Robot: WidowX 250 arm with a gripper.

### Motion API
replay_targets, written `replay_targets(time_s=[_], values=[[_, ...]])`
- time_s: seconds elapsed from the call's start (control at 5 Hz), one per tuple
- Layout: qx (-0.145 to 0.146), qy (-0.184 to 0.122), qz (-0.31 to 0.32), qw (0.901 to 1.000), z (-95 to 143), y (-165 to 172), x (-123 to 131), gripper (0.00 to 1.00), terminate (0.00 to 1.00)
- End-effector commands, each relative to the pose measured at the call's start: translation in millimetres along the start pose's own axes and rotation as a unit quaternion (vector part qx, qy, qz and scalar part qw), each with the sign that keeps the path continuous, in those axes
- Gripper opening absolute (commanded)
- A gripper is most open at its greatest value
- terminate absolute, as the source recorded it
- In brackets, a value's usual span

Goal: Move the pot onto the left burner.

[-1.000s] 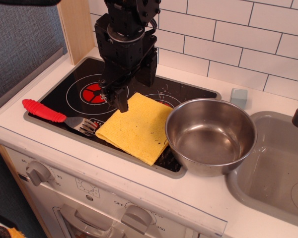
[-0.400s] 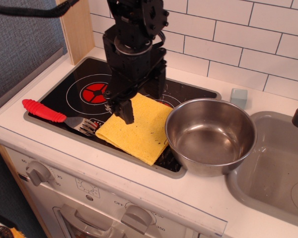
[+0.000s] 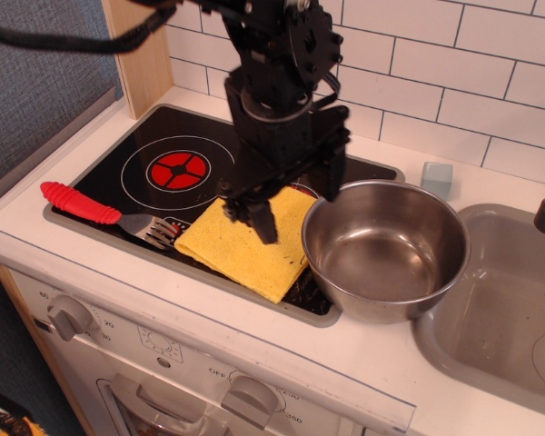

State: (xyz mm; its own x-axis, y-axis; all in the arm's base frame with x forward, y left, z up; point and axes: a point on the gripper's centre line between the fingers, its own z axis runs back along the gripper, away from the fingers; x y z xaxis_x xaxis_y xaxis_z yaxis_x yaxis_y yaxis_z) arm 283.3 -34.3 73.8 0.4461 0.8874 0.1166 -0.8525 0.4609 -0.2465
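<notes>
Qty: 1 pot at 3 o'clock, half off the cooktop edge; 1 left burner at 10 o'clock, uncovered. Betw. them: 1 yellow cloth, 1 red-handled spatula at 8 o'clock. Gripper over cloth, jaws wide, holding nothing.

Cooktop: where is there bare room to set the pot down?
The left burner is bare, bordered by the spatula in front and the cloth on its right. The right side is crowded by cloth, gripper and pot.

White countertop carries a black glass cooktop, shiny round steel pot, small pale-blue block.
</notes>
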Motion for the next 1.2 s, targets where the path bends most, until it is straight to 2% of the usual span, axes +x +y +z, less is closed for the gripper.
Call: replay_targets(time_s=[0.0,0.2,0.4,0.6,1.0], values=[[0.02,0.02,-0.098,0.9948,-28,-17,-18,1.0,0.0],[0.04,0.031,-0.12,0.9916,-44,-17,-23,1.0,0.0],[0.045,0.006,-0.116,0.9922,-48,-18,-21,0.0,0.0],[0.038,-0.009,-0.113,0.9928,-47,-22,-18,0.0,0.0],[0.041,-0.016,-0.1,0.994,-42,-15,-15,0.0,0.0]])
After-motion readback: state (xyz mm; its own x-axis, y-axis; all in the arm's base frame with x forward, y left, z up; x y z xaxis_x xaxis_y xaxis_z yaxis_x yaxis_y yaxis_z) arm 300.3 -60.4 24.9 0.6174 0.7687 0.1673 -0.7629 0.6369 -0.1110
